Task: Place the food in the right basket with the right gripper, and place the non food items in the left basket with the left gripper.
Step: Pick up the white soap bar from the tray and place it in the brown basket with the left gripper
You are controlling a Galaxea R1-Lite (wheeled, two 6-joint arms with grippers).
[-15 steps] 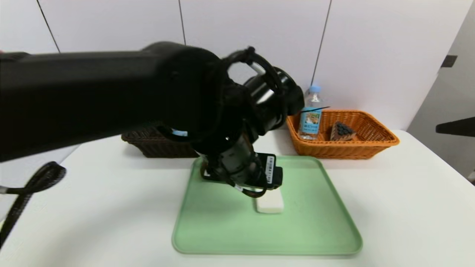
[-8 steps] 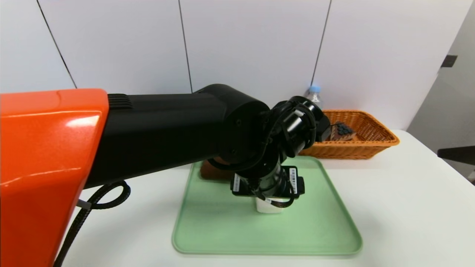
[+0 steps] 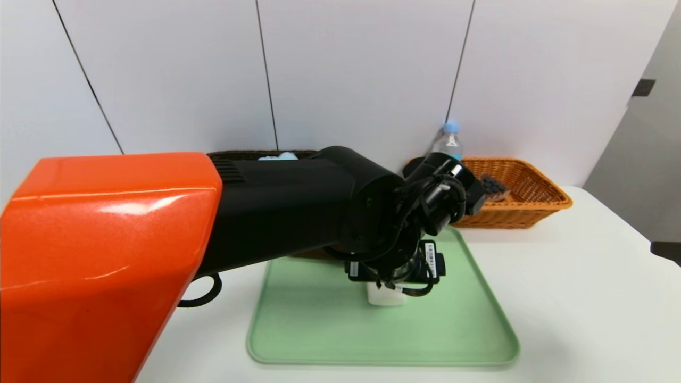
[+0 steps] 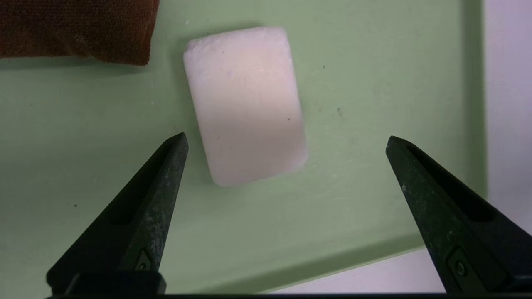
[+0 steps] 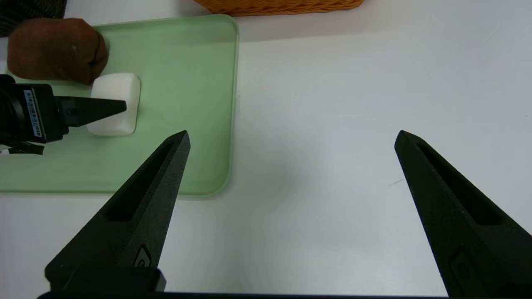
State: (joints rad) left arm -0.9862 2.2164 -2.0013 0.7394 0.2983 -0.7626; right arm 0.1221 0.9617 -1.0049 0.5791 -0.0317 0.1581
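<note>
soap bar (image 4: 246,104) on tray (image 3: 330,340) | towel (image 4: 75,29) just beside | right basket (image 3: 526,205) behind tray

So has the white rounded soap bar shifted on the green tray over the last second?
No. The white soap bar sits at the same spot on the green tray.
</note>
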